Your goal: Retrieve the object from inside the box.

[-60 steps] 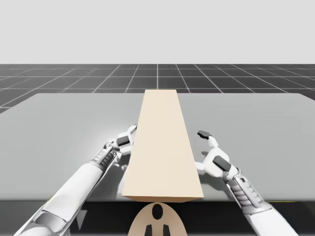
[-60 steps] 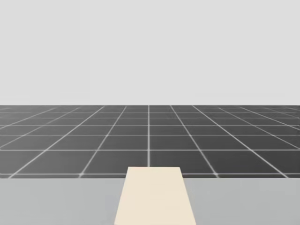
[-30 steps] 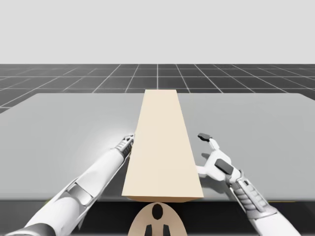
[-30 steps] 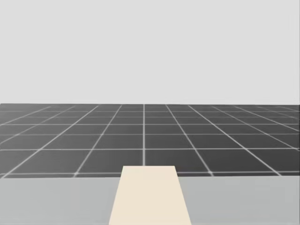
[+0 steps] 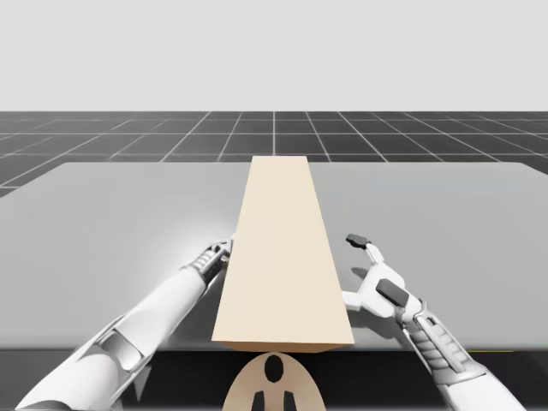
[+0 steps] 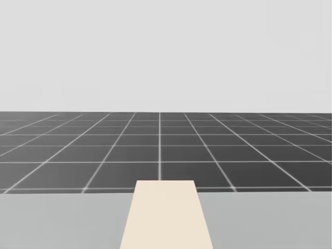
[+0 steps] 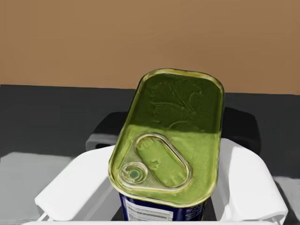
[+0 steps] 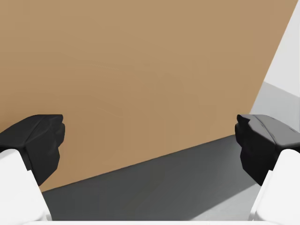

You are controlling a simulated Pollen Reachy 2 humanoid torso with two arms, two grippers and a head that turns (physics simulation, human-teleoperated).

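Note:
A long tan box (image 5: 282, 257) lies down the middle of the grey table (image 5: 111, 223); its top (image 6: 166, 215) also shows in the head view. In the left wrist view my left gripper (image 7: 176, 127) is shut on a rectangular blue can (image 7: 173, 136) with a greenish-gold pull-tab lid. A brown box wall (image 7: 150, 42) stands just behind the can. From above, my left gripper (image 5: 226, 245) is pressed against the box's left side, partly hidden. My right gripper (image 5: 351, 270) stands open beside the box's right side. Its dark fingertips (image 8: 35, 145) face the brown wall (image 8: 140, 70) with nothing between them.
The table's near edge (image 5: 428, 349) runs just behind both forearms. Bare grey tabletop spreads to the left and to the right (image 5: 445, 214) of the box. A dark gridded floor (image 6: 166, 150) lies beyond the far edge.
My left arm has stretched flatter along the box's left side, its gripper now tucked against the box. My right gripper has drifted slightly back. My head has turned a little.

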